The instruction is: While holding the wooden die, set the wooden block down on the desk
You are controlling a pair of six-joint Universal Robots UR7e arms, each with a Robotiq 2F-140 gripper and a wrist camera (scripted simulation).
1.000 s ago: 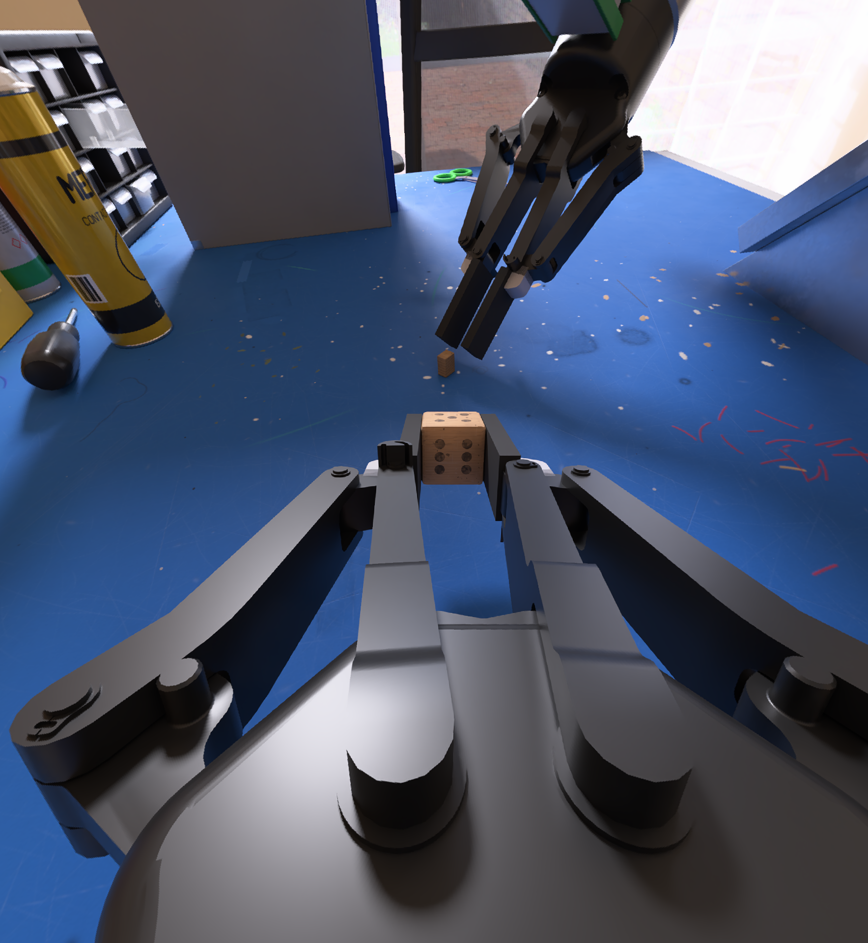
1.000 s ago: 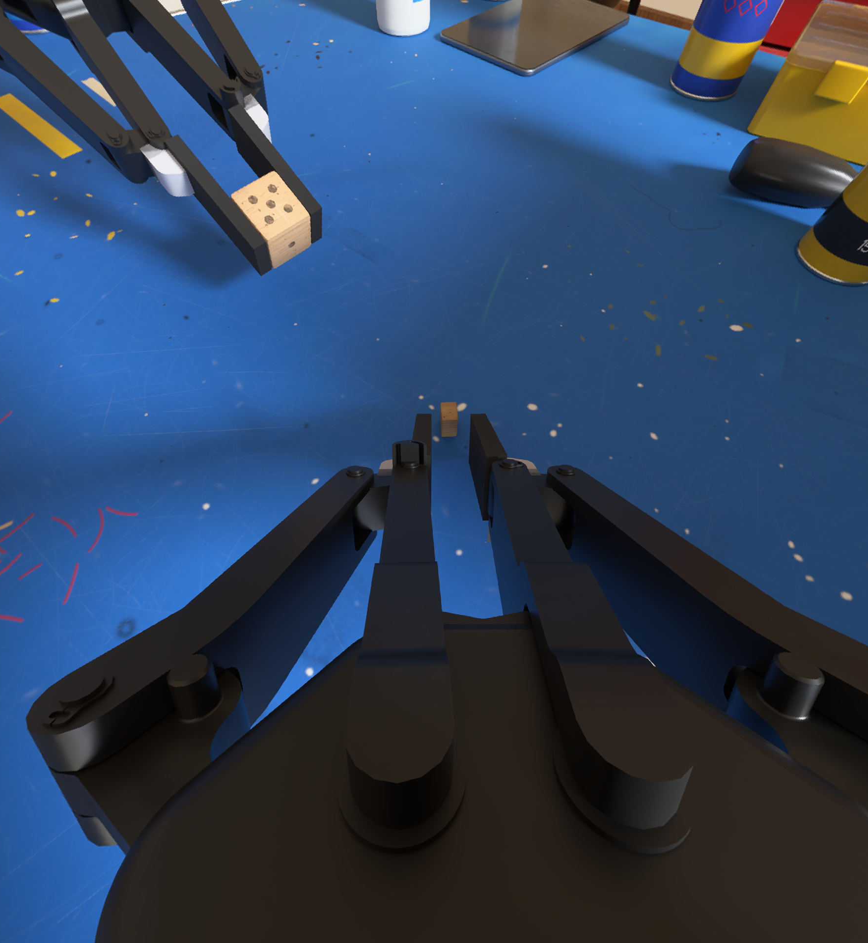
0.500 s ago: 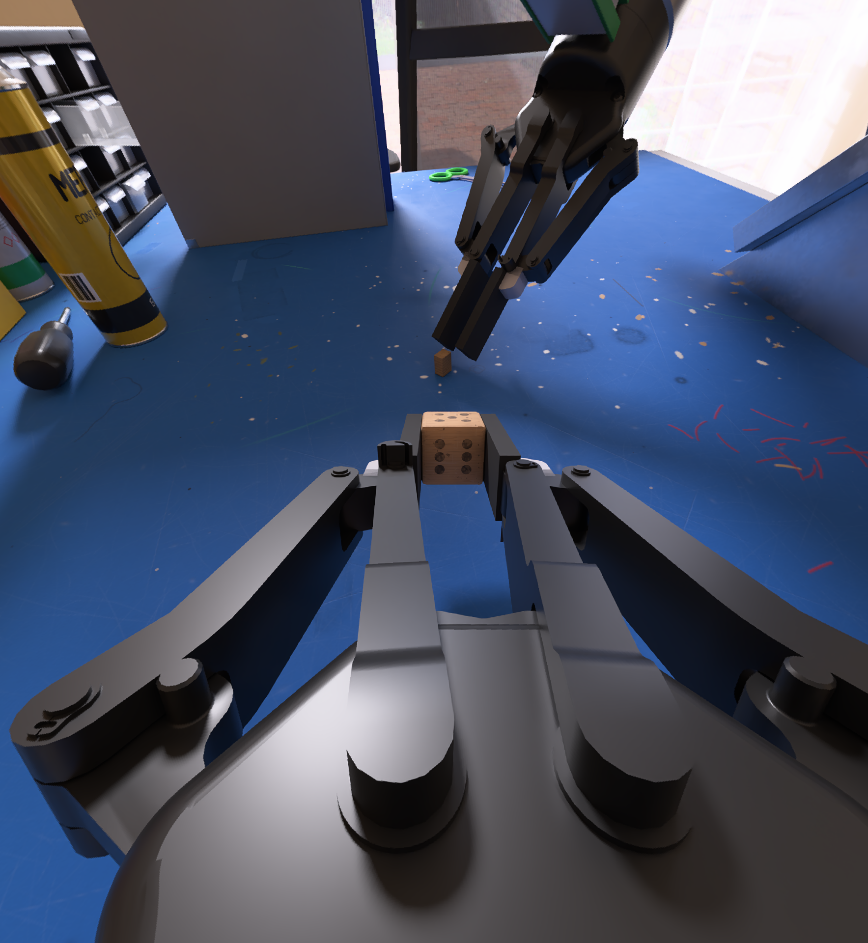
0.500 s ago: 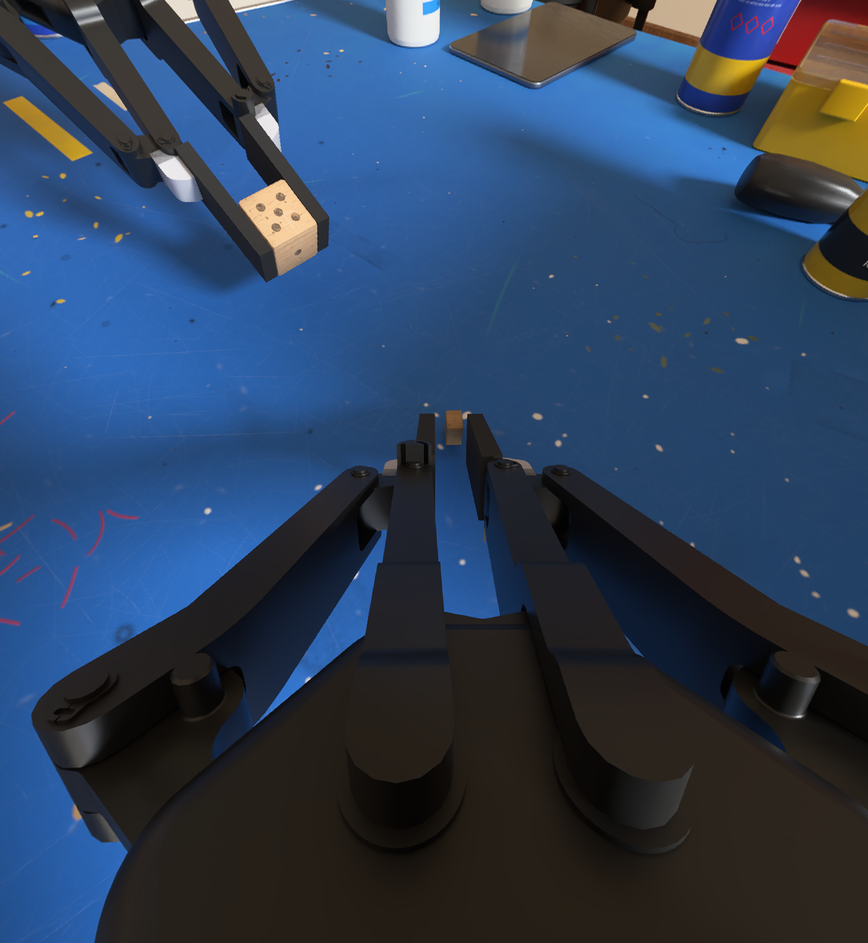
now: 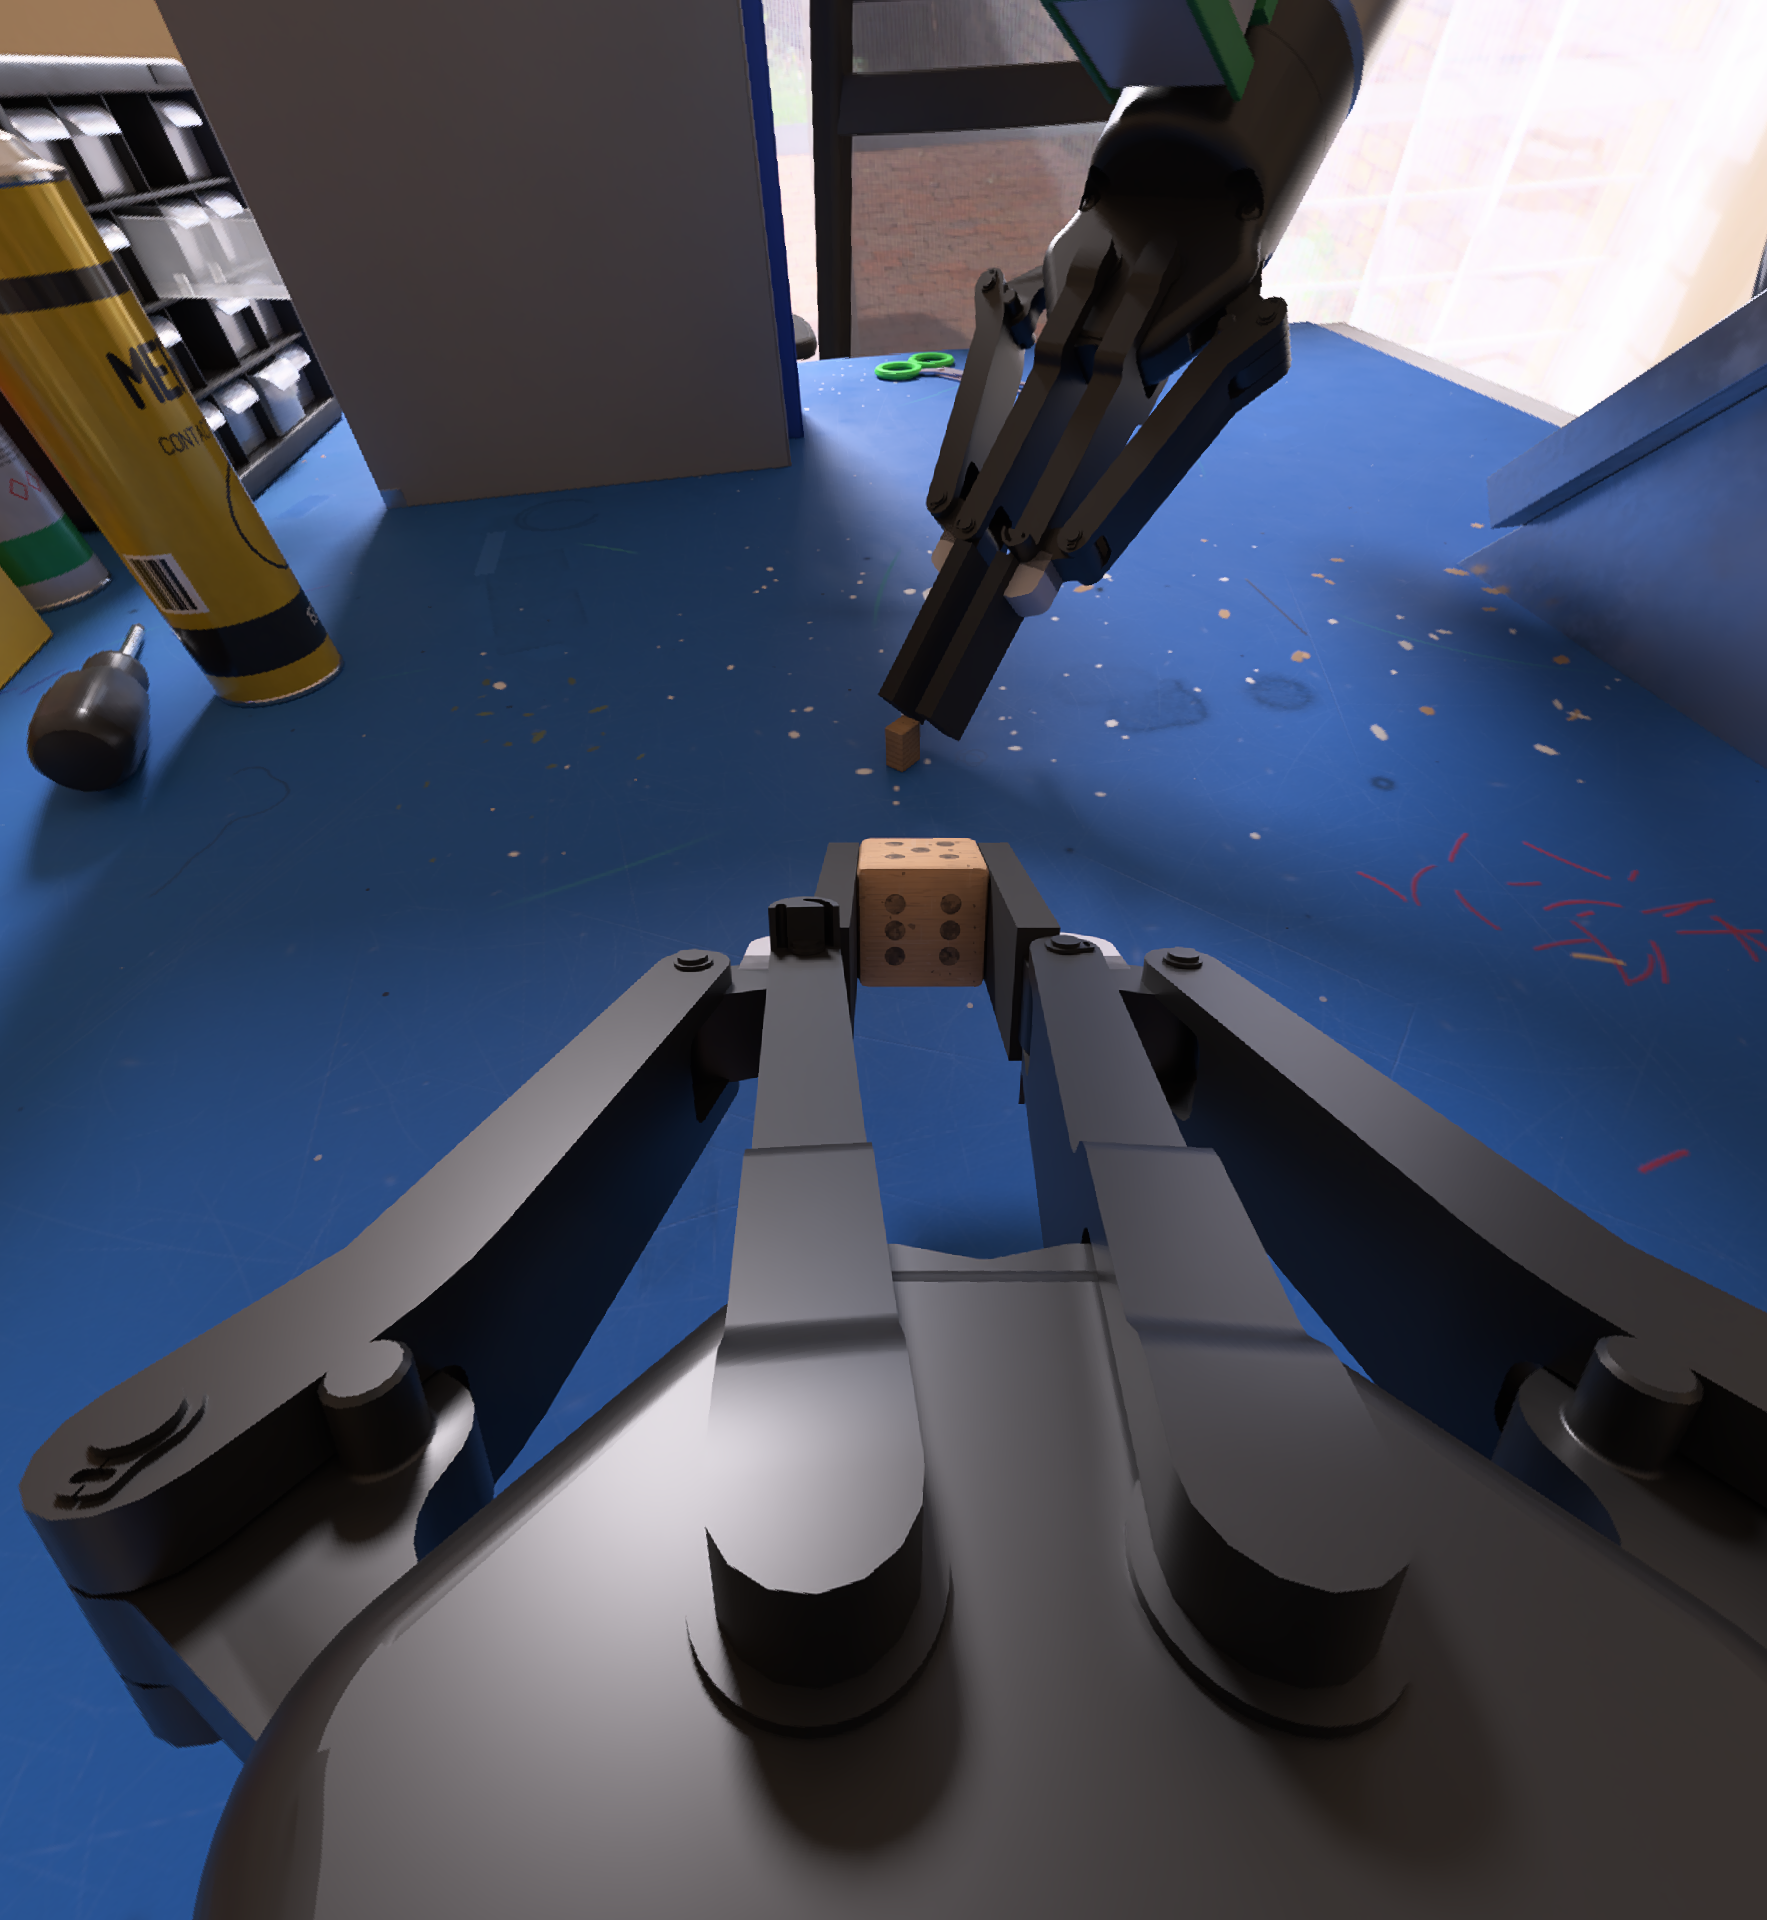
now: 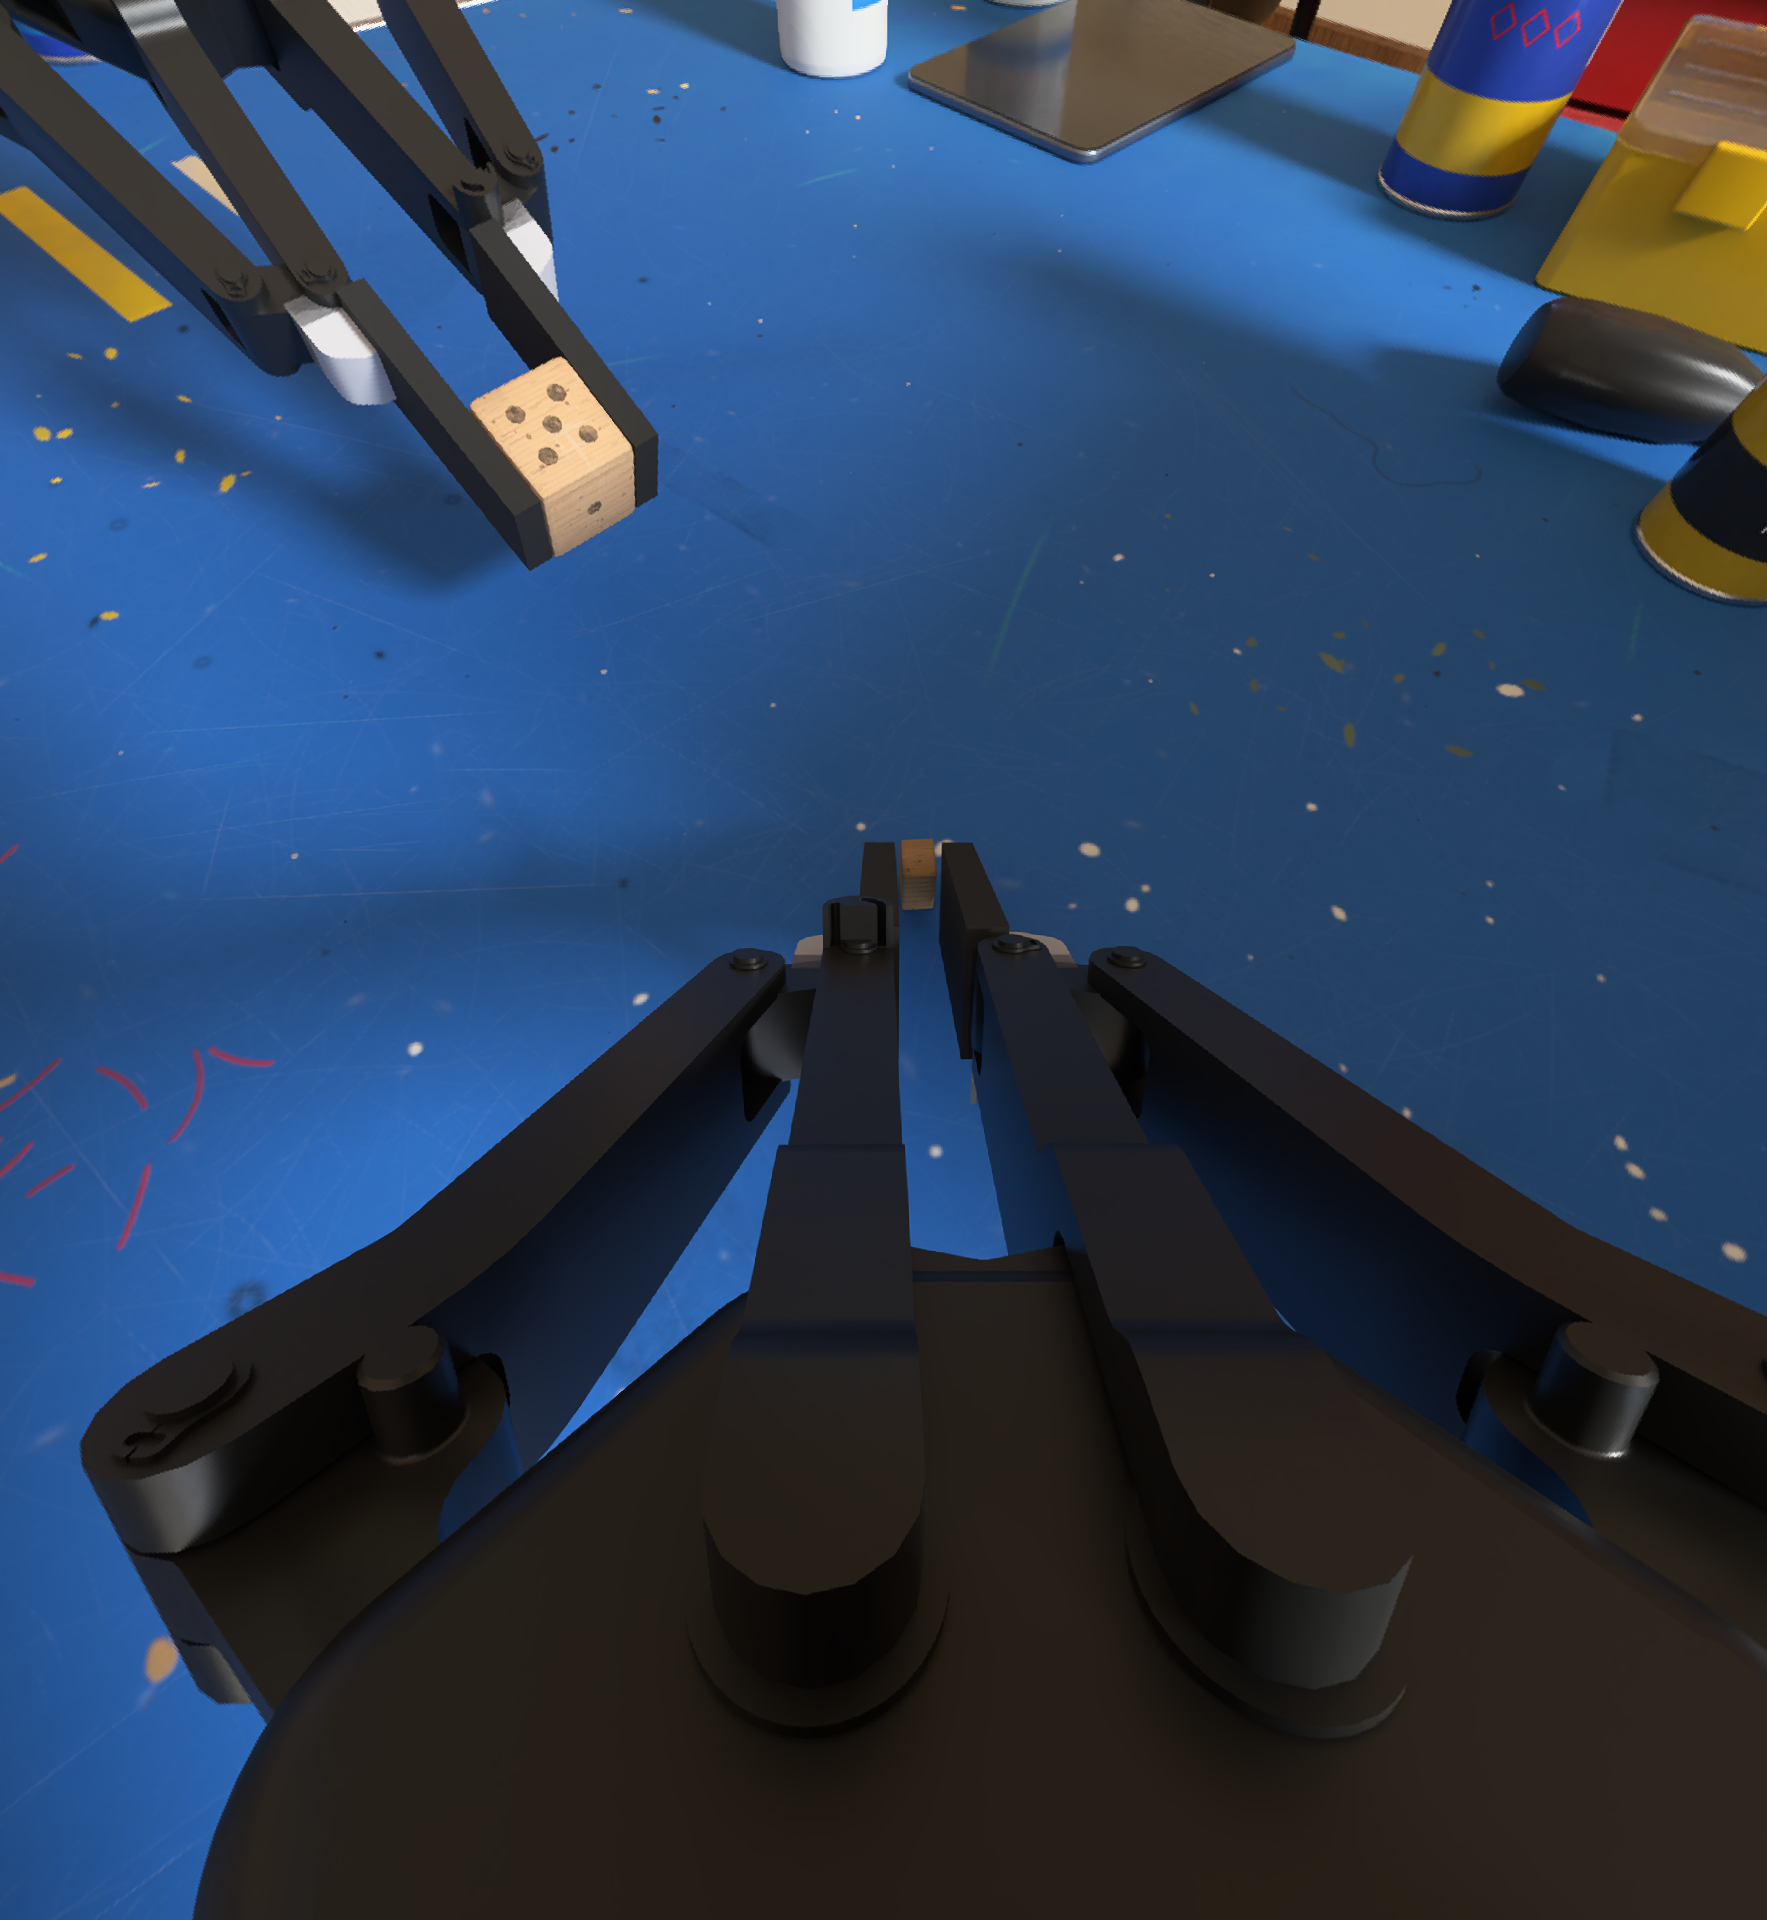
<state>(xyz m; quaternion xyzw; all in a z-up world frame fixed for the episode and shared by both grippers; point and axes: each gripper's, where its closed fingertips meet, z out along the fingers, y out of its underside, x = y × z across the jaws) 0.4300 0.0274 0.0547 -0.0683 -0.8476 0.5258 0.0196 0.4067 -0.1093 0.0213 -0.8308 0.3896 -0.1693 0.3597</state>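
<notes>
Left wrist view: blue desk [image 5: 443,987] largest; left gripper [image 5: 920,914] clamped on wooden die [image 5: 920,914], held above surface. Right gripper [image 6: 917,873] narrowly parted, fingertips flanking tiny wooden block [image 6: 917,871]; contact unclear. Block appears resting on desk just below fingertips. Judgement: grasp nearly done; keep closing right gripper.

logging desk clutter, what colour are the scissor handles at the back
Bright green scissor handles, lying at the far edge of the blue desk; they show only in the left wrist view.
</notes>
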